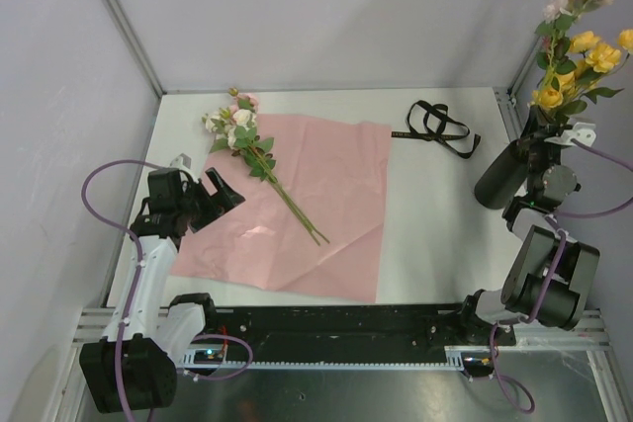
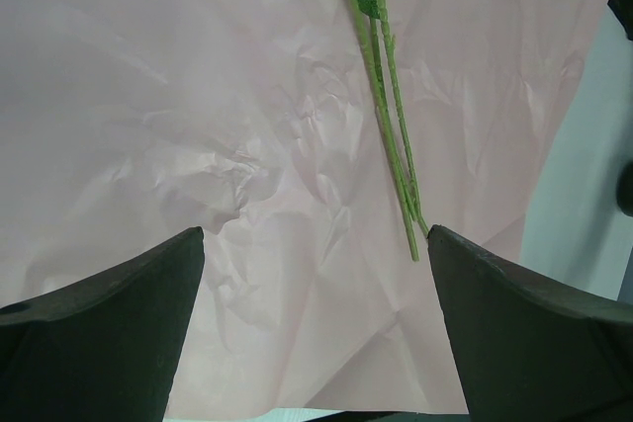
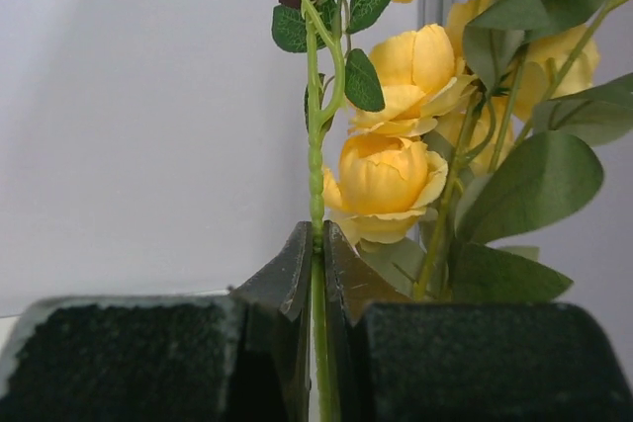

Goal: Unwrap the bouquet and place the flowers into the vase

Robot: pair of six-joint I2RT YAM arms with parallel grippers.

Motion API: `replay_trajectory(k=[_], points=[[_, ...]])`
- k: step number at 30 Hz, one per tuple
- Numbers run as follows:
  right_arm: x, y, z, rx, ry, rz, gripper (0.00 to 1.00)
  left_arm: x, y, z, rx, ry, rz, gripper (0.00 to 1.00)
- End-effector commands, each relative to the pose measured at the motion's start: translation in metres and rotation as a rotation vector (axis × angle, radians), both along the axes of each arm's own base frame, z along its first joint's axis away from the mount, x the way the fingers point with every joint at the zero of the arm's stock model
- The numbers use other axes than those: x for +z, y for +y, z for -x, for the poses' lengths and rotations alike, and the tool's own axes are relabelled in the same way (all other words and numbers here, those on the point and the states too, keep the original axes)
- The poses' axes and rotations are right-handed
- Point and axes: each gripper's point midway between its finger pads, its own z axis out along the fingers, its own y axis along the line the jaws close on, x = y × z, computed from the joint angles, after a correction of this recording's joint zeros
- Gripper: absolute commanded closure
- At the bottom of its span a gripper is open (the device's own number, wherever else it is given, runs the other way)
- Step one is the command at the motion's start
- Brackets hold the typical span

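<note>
**Right fingers (image 3: 287, 289) clenched on one thin stem (image 3: 316, 185): a slip is the risk.**
The yellow flowers (image 3: 391, 170) stand above the fingers, long axis upright and blooms up. The top-heavy stem could pivot in the pinch and miss the vase (image 1: 499, 177) just beside them. The left fingers (image 2: 109, 333) hang released over the pink paper (image 2: 198, 96), where the other stems (image 2: 390, 135) point their cut ends toward them.

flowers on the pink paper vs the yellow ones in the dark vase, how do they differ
The pink-and-white flower bunch lies flat on the pink paper sheet; the mostly yellow bunch stands upright in the tall dark vase. Nothing grips the first; the shut right gripper pinches a stem beside the second. Both have thin green stems.
</note>
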Motion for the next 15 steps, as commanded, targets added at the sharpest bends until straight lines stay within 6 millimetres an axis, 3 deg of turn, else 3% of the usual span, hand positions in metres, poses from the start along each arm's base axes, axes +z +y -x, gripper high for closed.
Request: replay_trajectory(k=[1, 5, 12, 15], points=[[0.059, 0.006, 0.040, -0.064, -0.235, 0.110, 0.90, 0.006, -0.001, -0.003, -0.018, -0.034, 0.005, 0.00], [0.062, 0.010, 0.053, -0.075, -0.254, 0.102, 0.82, 0.008, -0.002, -0.003, -0.020, -0.041, 0.006, 0.00], [0.052, 0.007, 0.074, -0.128, -0.238, 0.031, 0.52, 0.012, -0.002, -0.002, -0.022, -0.057, 0.007, 0.01], [0.050, 0.007, 0.080, -0.138, -0.200, -0.009, 0.48, 0.014, -0.002, -0.002, -0.022, -0.067, 0.006, 0.00]])
